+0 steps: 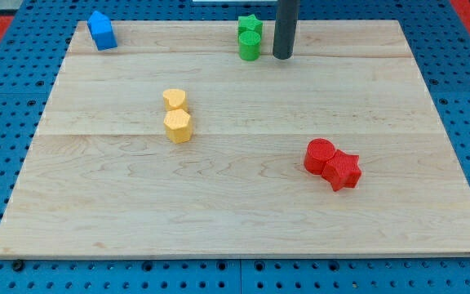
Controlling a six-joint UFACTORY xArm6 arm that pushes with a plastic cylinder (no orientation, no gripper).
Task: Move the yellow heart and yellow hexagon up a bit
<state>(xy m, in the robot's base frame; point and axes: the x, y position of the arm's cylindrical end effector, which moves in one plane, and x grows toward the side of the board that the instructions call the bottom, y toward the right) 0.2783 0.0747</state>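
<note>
The yellow heart (175, 100) lies left of the board's middle, and the yellow hexagon (178, 126) touches it just below. My tip (282, 57) is near the view's top, right of centre, just right of the green blocks. It is far from both yellow blocks, up and to their right.
A green star (249, 26) and a green cylinder (250, 46) sit together at the top, next to my tip. A blue block (101, 30) is at the top left corner. A red cylinder (320, 155) and a red star (343, 171) touch at the lower right. The wooden board (235, 220) rests on a blue pegboard.
</note>
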